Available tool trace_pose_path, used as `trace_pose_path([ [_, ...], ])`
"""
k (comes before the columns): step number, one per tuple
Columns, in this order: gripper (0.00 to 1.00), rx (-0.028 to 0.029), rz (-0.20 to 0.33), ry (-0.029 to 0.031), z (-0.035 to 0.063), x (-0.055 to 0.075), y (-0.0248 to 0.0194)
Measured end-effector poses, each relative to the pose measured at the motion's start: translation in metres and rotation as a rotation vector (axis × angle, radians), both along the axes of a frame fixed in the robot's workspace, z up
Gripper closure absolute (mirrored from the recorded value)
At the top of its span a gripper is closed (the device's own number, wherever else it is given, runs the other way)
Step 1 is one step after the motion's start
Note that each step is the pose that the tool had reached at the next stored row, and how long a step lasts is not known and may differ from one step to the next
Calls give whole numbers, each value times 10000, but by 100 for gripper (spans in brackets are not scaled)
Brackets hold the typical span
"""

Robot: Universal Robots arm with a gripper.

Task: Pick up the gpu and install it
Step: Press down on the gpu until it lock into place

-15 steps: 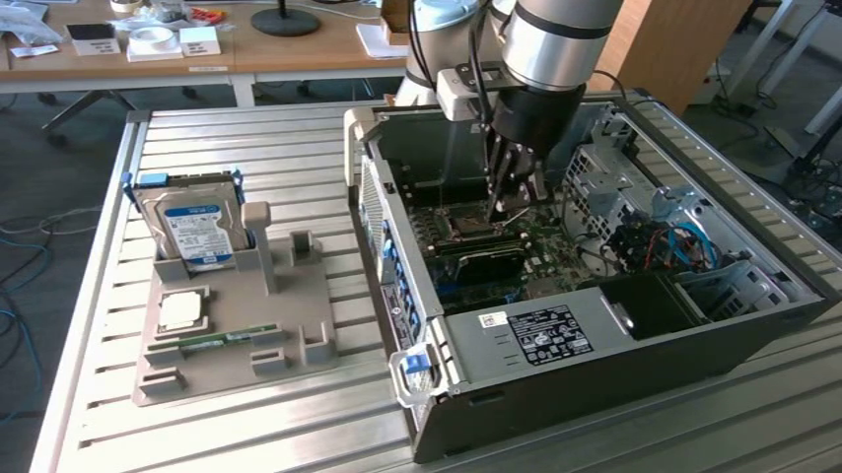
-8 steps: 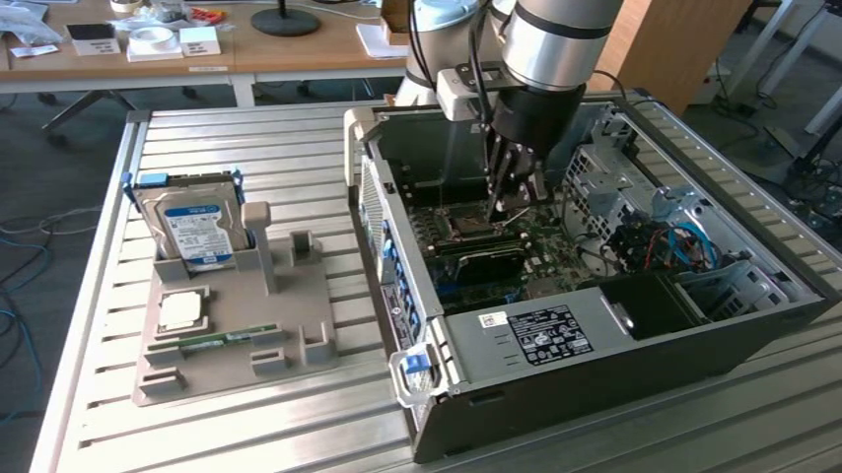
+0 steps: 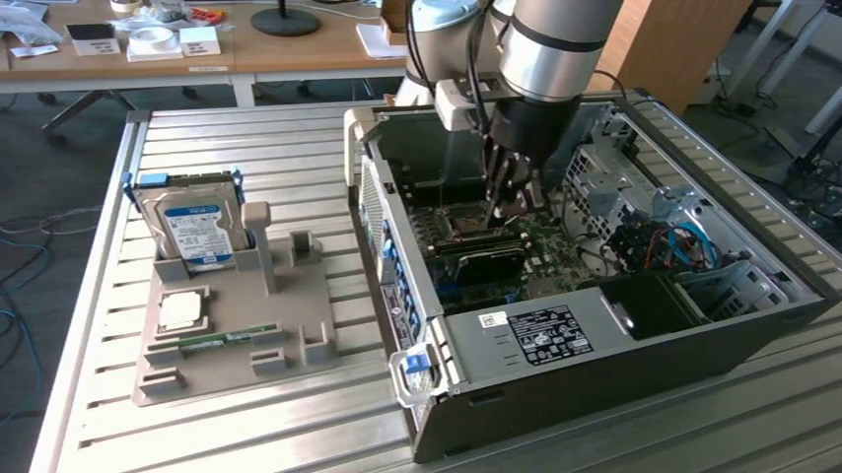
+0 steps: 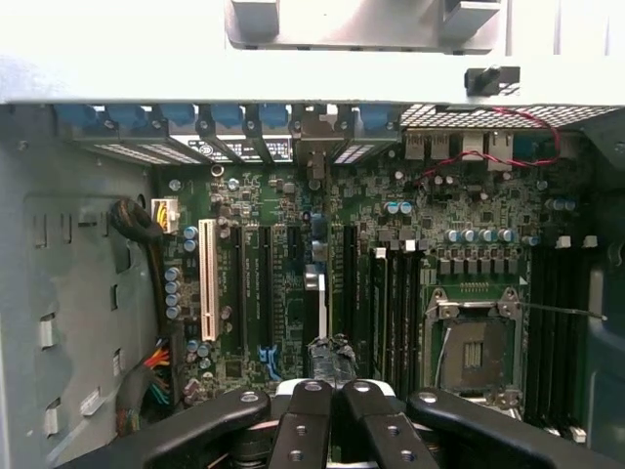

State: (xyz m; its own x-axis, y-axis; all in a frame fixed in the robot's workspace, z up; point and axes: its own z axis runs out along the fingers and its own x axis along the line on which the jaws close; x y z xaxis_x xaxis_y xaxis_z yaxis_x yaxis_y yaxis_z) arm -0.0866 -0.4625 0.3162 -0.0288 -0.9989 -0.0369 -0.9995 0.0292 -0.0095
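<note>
Gripper (image 3: 511, 209) lowered inside open computer case (image 3: 736, 340), closed on nothing above motherboard (image 4: 391, 244) expansion slots. Pickup judged complete; seating in slot not yet confirmed.

Setting: robotics lab or workshop. Evidence: ribbed aluminium-slat bench (image 3: 263, 148); open black desktop computer tower case (image 3: 593, 345) lying on it; grey moulded parts fixture (image 3: 231, 335) holding components; wooden desks (image 3: 197, 54) with tape rolls behind; loose blue cables (image 3: 20, 296) on floor.
</note>
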Motion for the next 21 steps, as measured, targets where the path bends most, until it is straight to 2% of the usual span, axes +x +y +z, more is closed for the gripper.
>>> trace_pose_path([
  [8, 89, 0, 2, 0, -115, -14, 14],
  [14, 89, 3, -1, -1, -176, -16, 76],
  [21, 89, 0, 0, 1, -296, -19, 90],
])
